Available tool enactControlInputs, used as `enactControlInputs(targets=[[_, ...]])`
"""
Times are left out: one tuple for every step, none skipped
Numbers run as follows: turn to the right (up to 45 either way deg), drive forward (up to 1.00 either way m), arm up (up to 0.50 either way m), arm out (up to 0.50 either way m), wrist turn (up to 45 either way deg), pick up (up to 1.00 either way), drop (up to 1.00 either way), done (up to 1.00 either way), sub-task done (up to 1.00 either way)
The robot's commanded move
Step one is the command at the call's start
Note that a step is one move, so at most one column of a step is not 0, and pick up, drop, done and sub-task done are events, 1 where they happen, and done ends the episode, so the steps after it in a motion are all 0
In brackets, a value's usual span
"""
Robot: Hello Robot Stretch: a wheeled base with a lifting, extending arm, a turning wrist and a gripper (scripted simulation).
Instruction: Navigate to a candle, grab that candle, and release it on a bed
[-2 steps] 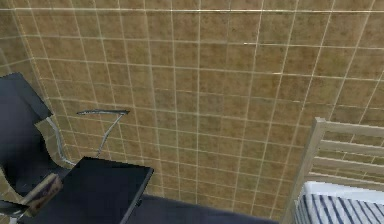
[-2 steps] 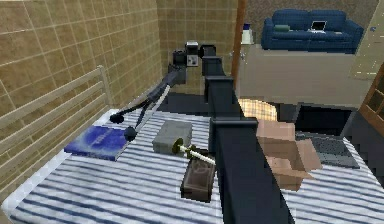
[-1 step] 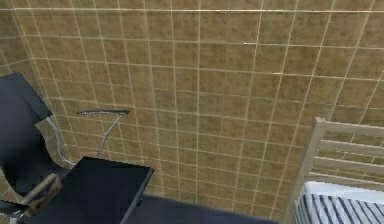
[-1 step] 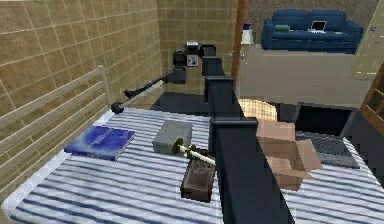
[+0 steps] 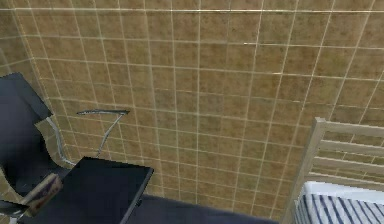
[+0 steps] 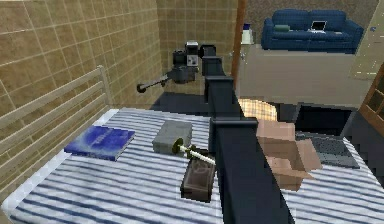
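Nearest the camera, the dark arm bar (image 6: pixel 238 165) is seen rising from the near edge of the arm side view, reaching out across the striped bed (image 6: pixel 110 185). At its far end the claw (image 6: pixel 143 88) is carried beyond the bed's far edge, with its thin fingers directed to the left. Only dark floor and tiled wall are seen behind the finger ends, so it is judged that nothing is held; the set of the fingers themselves cannot be told.

A small stick-shaped thing (image 6: pixel 196 153), cream along its length with a dark green end, is taken to be the candle. It is found lying flat on the bedcover, just left of the arm bar, between a grey box (image 6: pixel 172 136) on its far side and a dark brown box (image 6: pixel 198 181) on its near side. From the claw it lies well apart, on the near side and slightly right.

Its long axis is laid slantwise, from far left to near right. The dark green end is turned to the far left, toward the grey box, and the cream end is pointed at the arm bar.

With the candle resting on the bed and the claw apparently empty, the release is judged to be done. Were the candle to be taken up again, the arm would have to be drawn in toward the near side, and the fingers set across that slanted axis.
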Motion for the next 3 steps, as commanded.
enactControlInputs(targets=[[0.0, 0.0, 0.0, 0.0, 45.0, 0.0, 0.0, 0.0, 0.0], [0.0, 0.0, 0.0, 0.0, 45.0, 0.0, 0.0, 0.0, 0.0], [0.0, 0.0, 0.0, 0.0, 3.0, 0.0, 0.0, 0.0, 0.0]])
